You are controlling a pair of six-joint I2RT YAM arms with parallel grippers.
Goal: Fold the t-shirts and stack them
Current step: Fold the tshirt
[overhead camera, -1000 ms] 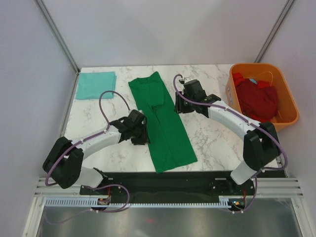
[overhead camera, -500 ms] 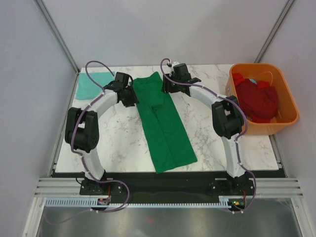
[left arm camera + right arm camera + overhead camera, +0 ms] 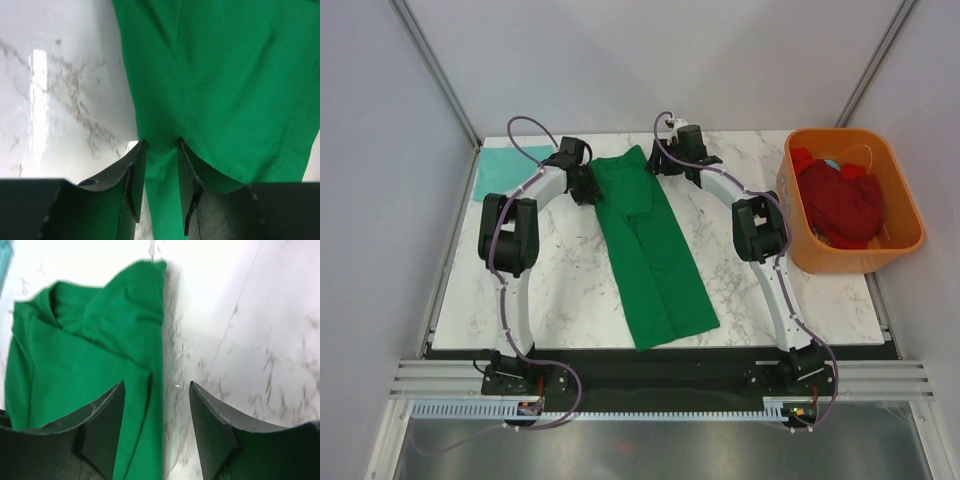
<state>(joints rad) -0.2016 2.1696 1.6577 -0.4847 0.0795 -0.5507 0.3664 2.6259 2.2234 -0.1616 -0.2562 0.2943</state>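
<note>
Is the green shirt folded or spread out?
Partly folded: the dark green cotton t-shirt lies as one long narrow strip, no sleeves sticking out.

Overhead camera looks down from behind; both close wrist cameras share the green t-shirt (image 3: pixel 655 260).

One folded t-shirt (image 3: pixel 655 255) is laid along the middle of the table (image 3: pixel 560 280), a second t-shirt (image 3: pixel 498 172) is placed at the far left corner, and a tub (image 3: pixel 787 200) containing heaped t-shirts (image 3: pixel 840 205) is set at the right edge, with the left gripper (image 3: pixel 161 145) and right gripper (image 3: pixel 156 385) flanking the first's far end.
</note>
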